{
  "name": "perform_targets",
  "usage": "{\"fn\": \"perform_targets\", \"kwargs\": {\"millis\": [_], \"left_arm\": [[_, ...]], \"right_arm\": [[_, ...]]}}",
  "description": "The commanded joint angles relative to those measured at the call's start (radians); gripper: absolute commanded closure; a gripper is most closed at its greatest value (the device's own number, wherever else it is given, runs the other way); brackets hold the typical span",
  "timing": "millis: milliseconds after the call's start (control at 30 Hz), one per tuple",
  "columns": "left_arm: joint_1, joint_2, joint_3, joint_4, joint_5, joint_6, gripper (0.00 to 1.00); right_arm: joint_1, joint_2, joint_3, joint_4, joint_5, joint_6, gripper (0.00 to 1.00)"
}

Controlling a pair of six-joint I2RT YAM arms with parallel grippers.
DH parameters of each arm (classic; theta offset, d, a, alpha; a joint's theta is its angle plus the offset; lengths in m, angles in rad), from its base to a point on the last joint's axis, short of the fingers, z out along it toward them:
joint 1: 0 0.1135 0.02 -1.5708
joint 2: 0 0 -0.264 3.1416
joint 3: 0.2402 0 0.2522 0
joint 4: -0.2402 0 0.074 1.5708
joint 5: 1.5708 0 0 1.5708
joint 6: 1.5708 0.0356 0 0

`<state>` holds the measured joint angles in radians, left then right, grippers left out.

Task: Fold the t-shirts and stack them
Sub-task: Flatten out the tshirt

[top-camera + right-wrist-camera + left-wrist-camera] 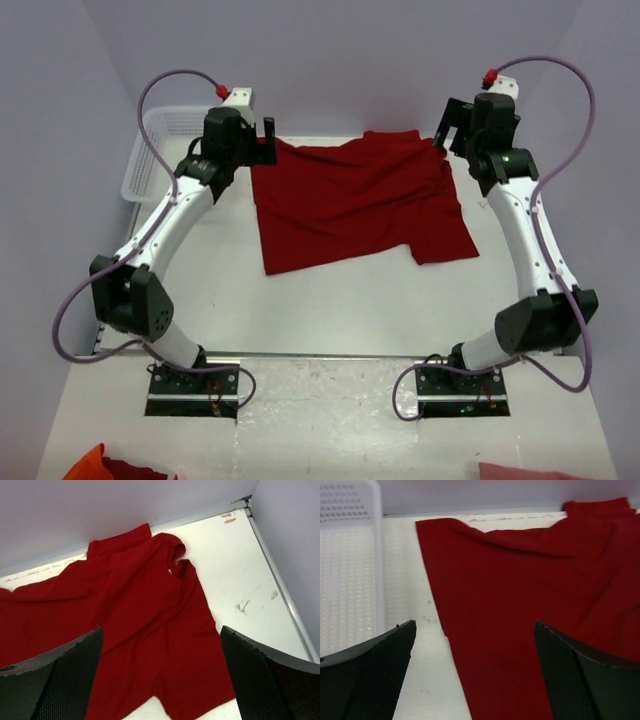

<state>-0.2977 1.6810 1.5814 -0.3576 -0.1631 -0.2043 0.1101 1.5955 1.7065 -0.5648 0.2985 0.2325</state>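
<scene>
**Poised at the far corners: first fold not yet begun**

Dark red t-shirt (355, 200): spread mostly flat over the far half of the counter (350, 310), rumpled and bunched along the far right edge, one sleeve sticking out at the near right.

Left tool (475, 625): gaping wide, gripping nothing, hovering over the shirt's far left corner, just beside the white basket (150, 150).

Right tool (161, 628): likewise wide apart and empty, above the bunched far right corner.

Probably the very start of folding, with no crease laid yet.

Next, by the look of it: lower both tools onto the far edge, pinch the cloth at each corner, lift evenly, carry toward the near hem. Beware of the crumpled right side — smooth first or risk a crooked fold.
</scene>
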Motion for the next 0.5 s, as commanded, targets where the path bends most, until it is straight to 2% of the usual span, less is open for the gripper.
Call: {"fn": "perform_targets", "kwargs": {"millis": [0, 67, 100, 133, 167, 233, 267, 300, 333, 367, 467], "left_arm": [[-0.061, -0.116, -0.206, 0.06, 0.216, -0.104, 0.0], [-0.198, -0.153, -0.23, -0.015, -0.152, -0.015, 0.0], [-0.371, -0.156, -0.239, -0.026, -0.523, 0.029, 0.0], [-0.435, -0.153, -0.241, -0.032, -0.635, 0.076, 0.0], [-0.484, -0.152, -0.242, -0.059, -0.689, 0.056, 0.0], [-0.48, -0.147, -0.203, -0.165, -0.611, -0.108, 0.0], [-0.466, -0.153, -0.221, -0.17, -0.554, -0.115, 0.0], [-0.468, -0.185, -0.253, -0.141, -0.436, -0.113, 0.0], [-0.465, -0.205, -0.294, -0.079, -0.385, -0.119, 0.07], [-0.466, -0.217, -0.34, -0.072, -0.357, -0.132, 0.15], [-0.451, -0.16, -0.339, -0.187, -0.398, -0.246, 0.2]], "right_arm": [[-0.006, -0.097, -0.157, -0.013, -0.001, 0.139, 0.01], [-0.004, -0.101, -0.203, -0.036, 0.01, 0.169, 0.01], [-0.003, -0.106, -0.249, -0.04, 0.01, 0.179, 0.01], [0.006, -0.118, -0.287, -0.018, 0.002, 0.177, 0.01], [0.011, -0.153, -0.324, 0.038, 0.002, 0.174, 0.01], [0.013, -0.186, -0.404, 0.074, -0.047, 0.197, 0.01], [0.013, -0.212, -0.418, 0.089, -0.05, 0.208, 0.01], [0.013, -0.221, -0.447, 0.097, -0.053, 0.215, 0.01], [0.013, -0.232, -0.459, 0.108, -0.045, 0.215, 0.01], [0.014, -0.247, -0.476, 0.109, -0.041, 0.203, 0.01], [0.014, -0.255, -0.461, 0.065, -0.058, 0.148, 0.01]]}}
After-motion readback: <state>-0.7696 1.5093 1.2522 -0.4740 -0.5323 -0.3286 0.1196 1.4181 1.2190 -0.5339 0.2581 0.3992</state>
